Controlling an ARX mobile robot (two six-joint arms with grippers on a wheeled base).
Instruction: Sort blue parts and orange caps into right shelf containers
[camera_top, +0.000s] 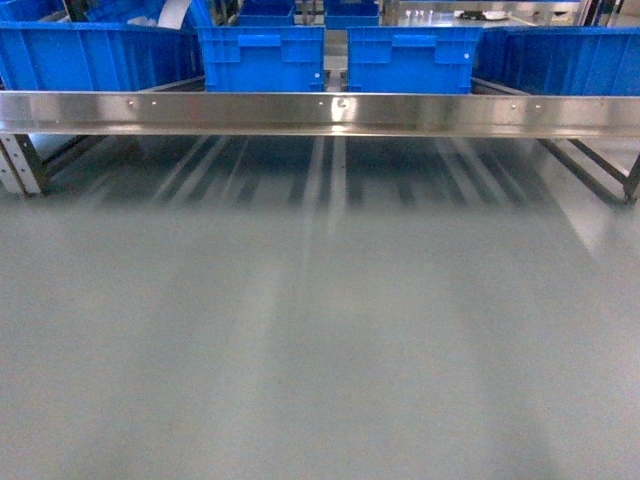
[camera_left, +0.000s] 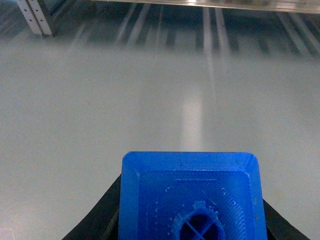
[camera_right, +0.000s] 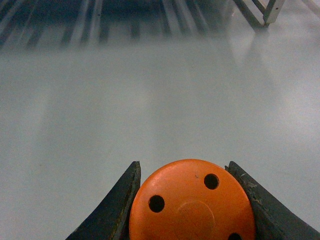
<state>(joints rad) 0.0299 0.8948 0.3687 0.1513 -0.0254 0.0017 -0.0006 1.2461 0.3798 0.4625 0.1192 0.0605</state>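
1. A blue part (camera_left: 192, 200) is clamped between the jaws of the left gripper (camera_left: 190, 215), above the grey floor (camera_left: 150, 100)
2. An orange cap (camera_right: 192, 202) is pinched by the right gripper (camera_right: 192, 210), its holed face shown
3. Blue crates (camera_top: 262, 58) are lined up behind the steel shelf rail (camera_top: 320, 112), well beyond both grippers
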